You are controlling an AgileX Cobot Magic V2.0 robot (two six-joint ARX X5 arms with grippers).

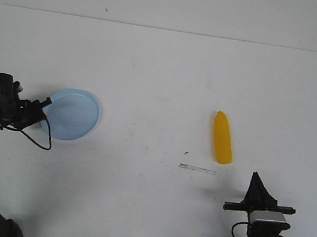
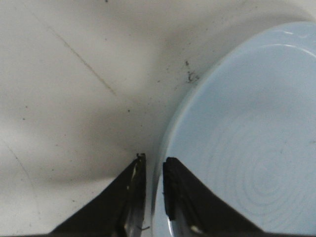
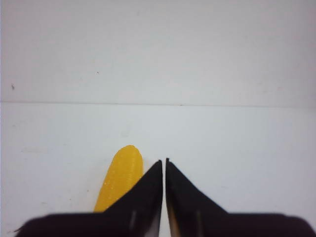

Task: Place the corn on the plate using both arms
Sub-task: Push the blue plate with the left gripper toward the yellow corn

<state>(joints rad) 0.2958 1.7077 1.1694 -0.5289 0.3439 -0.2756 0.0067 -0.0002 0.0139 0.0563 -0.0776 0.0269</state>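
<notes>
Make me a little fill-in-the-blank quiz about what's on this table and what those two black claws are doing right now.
1. The corn lies on the bare table, not on the pale ____ plate.
2. The left gripper has its fingers on either side of the plate's ____.
3. The right gripper holds ____, with the corn lying just beside it.
4. Seen from the front, the plate is on the ____ side of the table.

Missing words: blue; rim; nothing; left

Left gripper (image 2: 153, 165), low at the table's left side, jaws narrowly parted. Right gripper (image 3: 164, 165), near the front right, points forward, jaws nearly closed.
</notes>
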